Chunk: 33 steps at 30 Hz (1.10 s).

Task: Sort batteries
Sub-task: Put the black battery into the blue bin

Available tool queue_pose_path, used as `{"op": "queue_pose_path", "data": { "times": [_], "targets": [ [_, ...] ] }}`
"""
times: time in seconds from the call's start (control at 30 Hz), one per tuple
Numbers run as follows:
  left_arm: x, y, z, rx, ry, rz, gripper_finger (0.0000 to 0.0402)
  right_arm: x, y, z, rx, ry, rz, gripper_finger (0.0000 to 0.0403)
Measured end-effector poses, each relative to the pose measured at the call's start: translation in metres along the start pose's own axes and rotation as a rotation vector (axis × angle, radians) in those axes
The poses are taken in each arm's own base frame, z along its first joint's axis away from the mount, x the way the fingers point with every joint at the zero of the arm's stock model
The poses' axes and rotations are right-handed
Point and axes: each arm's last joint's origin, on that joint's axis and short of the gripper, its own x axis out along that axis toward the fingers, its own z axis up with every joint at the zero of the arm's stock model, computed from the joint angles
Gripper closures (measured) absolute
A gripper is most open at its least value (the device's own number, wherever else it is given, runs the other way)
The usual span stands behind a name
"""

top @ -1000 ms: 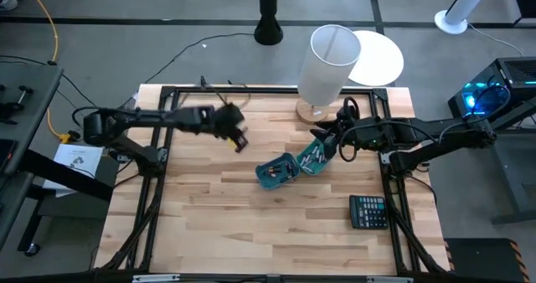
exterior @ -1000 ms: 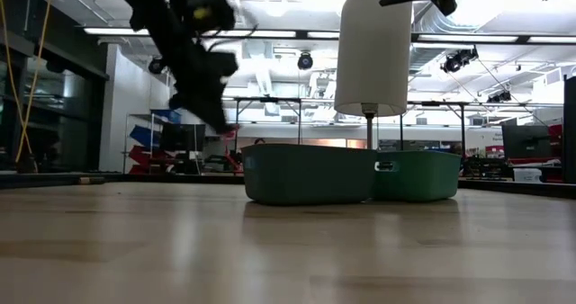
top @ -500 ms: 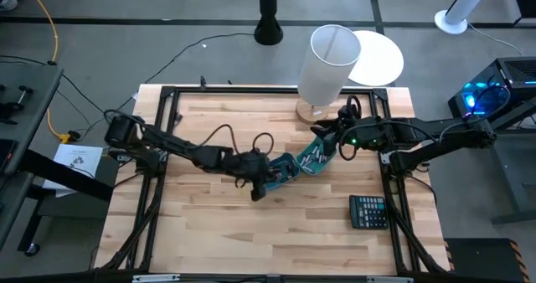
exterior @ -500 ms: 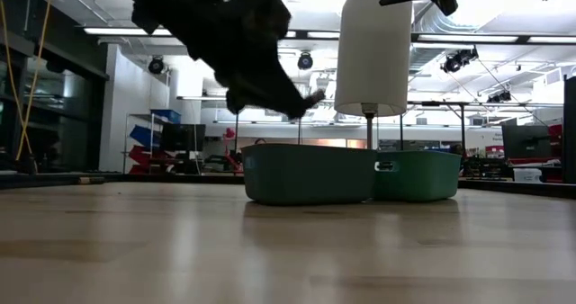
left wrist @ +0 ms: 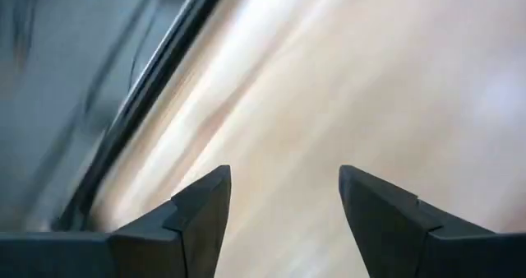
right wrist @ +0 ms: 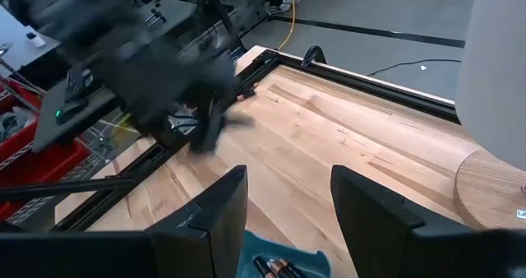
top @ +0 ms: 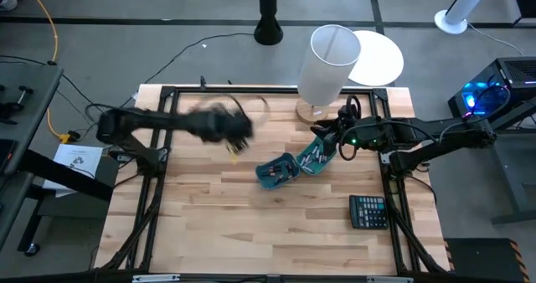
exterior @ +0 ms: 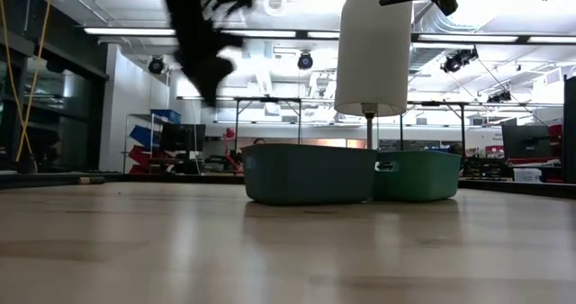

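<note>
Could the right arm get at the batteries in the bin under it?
Probably yes. The right gripper hangs part open high above the right bin, whose batteries lie uncovered, and nothing sits between. The left gripper is off to the side, open.

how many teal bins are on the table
2. The left teal bin sits near the table's middle; the right teal bin touches it on the side nearer the right gripper, below the white lamp.

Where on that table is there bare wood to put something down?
The front half of the table is bare, from the calculator across to the left edge. The left back is bare wood too, but the left gripper hangs over it. It is crowded around the two teal bins, the lamp and the right gripper.
</note>
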Motion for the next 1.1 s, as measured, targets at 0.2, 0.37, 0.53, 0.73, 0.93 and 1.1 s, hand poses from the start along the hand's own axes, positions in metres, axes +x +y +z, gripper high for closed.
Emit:
{"op": "queue_pose_path", "data": {
  "times": [0.2, 0.37, 0.53, 0.73, 0.93, 1.1],
  "targets": [
    [0.046, 0.093, -0.078, -0.39, 0.399, -0.02, 0.018, 0.0, 0.0, 0.0, -0.02, 0.0, 0.0, 0.0231],
    [0.066, 0.119, -0.107, -0.475, 0.532, -0.004, 0.0179, 0.0, 0.0, 0.0, -0.02, -0.002, -0.002, 0.0231],
    [0.078, 0.131, -0.097, -0.445, 0.539, 0.034, 0.0179, 0.001, -0.001, 0.001, -0.017, -0.004, -0.007, 0.0231],
    [0.108, 0.141, -0.082, -0.376, 0.675, 0.035, 0.0179, 0.001, -0.002, 0.002, -0.007, -0.006, -0.01, 0.0231],
    [0.143, 0.143, -0.082, -0.326, 0.823, 0.047, 0.0179, 0.001, -0.002, 0.002, 0.018, -0.004, -0.009, 0.0231],
    [0.157, 0.141, -0.073, -0.275, 0.828, -0.011, 0.0179, 0.001, -0.002, 0.002, 0.019, -0.004, -0.008, 0.0231]
  ]
}}
